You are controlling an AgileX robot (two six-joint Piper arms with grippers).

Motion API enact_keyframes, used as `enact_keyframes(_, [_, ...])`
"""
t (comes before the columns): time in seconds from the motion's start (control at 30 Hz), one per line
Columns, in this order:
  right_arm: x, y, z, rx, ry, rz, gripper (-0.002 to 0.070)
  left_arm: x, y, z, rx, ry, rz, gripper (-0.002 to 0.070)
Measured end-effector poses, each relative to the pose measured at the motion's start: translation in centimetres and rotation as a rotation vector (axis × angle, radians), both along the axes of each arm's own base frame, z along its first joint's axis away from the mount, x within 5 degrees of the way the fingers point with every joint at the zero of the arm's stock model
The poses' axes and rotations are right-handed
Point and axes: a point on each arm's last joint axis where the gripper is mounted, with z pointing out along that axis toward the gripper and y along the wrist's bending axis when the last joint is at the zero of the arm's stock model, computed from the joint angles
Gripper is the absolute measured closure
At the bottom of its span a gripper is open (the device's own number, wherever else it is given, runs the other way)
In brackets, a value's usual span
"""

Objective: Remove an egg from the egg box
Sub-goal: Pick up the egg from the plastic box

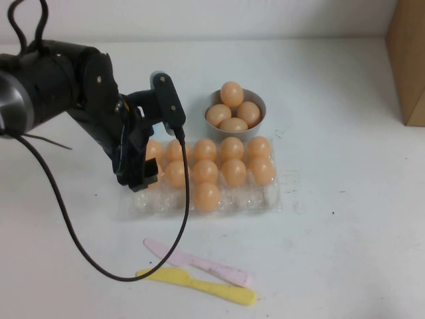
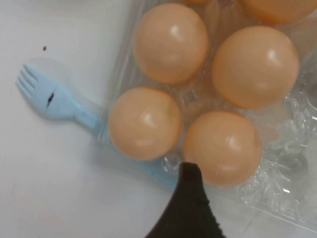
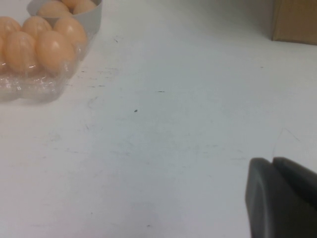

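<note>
The left gripper (image 1: pixel 138 174) hangs over the left end of the egg box (image 1: pixel 265 201), its jaws spread wide and holding nothing. The egg box lies at the middle of the worktop (image 1: pixel 332 252), long axis running left to right, just in front of a grey bowl of eggs (image 1: pixel 234 113).

In the left wrist view four eggs sit in the cups directly beneath the gripper; the nearest egg (image 2: pixel 223 146) lies just off one dark fingertip (image 2: pixel 190 198), apart from it. A straight descent looks enough to bracket it.

A pale blue fork (image 2: pixel 54 96) pokes out from under the box's left edge.

The right gripper (image 3: pixel 282 198) is parked low over bare worktop, well to the right of the box; it is shut and empty. The left arm is far nearer.
</note>
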Motion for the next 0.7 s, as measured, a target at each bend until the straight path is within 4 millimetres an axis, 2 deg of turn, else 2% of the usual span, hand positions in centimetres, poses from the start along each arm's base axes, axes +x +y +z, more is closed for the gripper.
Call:
enact_keyframes(0.27, [0.0,0.0,0.0,0.0,0.0,0.0,0.0694,0.6,-0.3,-1.5,0.089,-0.013,-0.219,0.0234])
enact_keyframes(0.7, [0.0,0.0,0.0,0.002,0.0,0.0,0.0691,1.8,0.0,-3.4,0.097,-0.016,-0.233,0.0241])
